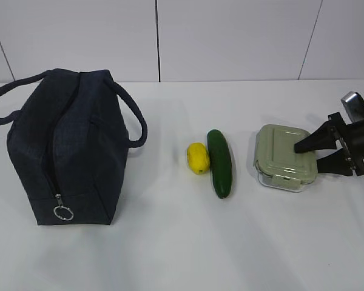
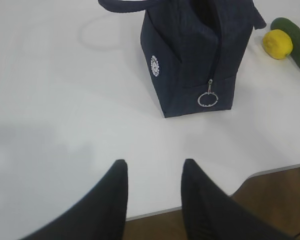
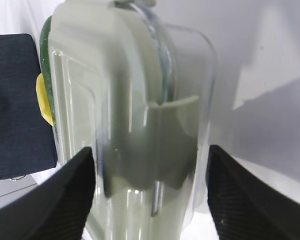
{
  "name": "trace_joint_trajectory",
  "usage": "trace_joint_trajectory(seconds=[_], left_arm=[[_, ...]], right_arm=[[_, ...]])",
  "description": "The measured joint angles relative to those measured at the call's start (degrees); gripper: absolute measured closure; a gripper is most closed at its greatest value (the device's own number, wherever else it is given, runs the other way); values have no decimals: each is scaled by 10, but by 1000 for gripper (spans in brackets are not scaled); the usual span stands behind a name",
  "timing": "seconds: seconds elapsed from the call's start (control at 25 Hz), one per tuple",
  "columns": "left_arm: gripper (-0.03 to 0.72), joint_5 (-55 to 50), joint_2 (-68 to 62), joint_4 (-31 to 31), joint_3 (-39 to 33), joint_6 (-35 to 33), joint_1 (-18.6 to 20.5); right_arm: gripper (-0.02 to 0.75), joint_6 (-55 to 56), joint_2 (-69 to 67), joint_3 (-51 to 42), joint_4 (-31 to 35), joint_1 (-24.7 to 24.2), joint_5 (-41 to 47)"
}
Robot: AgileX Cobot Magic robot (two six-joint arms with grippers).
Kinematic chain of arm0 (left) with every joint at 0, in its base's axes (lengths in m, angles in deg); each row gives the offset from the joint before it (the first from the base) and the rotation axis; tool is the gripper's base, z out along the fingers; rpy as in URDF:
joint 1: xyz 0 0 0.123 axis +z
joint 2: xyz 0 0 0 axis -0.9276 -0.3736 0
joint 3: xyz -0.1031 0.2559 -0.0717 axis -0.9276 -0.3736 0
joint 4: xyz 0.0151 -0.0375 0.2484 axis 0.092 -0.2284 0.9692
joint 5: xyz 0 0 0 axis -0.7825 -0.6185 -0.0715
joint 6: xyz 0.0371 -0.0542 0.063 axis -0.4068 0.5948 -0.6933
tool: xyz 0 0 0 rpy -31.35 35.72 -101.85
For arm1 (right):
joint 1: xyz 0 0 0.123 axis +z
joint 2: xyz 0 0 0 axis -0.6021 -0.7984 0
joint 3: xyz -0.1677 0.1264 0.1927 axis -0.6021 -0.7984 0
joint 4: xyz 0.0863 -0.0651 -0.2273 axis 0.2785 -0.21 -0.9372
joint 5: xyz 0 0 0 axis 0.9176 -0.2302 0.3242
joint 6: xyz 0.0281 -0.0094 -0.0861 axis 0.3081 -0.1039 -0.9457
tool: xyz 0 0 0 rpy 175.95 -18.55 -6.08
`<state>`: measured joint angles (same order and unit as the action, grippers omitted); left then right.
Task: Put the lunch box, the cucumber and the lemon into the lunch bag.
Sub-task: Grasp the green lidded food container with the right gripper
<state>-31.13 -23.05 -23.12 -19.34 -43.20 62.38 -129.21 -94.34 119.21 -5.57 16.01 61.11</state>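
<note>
The lunch box (image 1: 284, 156) with its sage-green lid sits on the white table at the right. My right gripper (image 1: 316, 155) is open, one finger over the lid's right end and one at its near side; in the right wrist view the box (image 3: 130, 95) fills the gap between the fingers (image 3: 75, 195). The cucumber (image 1: 220, 162) and the lemon (image 1: 198, 157) lie side by side in the middle. The navy lunch bag (image 1: 67, 145) stands at the left, its ring pull (image 1: 63, 213) low on the near end. My left gripper (image 2: 155, 162) is open and empty, well in front of the bag (image 2: 190, 55).
The table's front edge (image 2: 200, 210) runs just under my left fingertips, with brown floor beyond. A white wall (image 1: 170, 36) closes the back. The bag's handles (image 1: 133, 121) loop out to both sides.
</note>
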Motion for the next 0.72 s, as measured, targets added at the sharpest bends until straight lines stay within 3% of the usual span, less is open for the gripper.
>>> trace_joint_trajectory(seconds=[0.72], left_arm=[[449,0,0,0,0,0,0]], right_arm=[[223,0,0,0,1,18,-1]])
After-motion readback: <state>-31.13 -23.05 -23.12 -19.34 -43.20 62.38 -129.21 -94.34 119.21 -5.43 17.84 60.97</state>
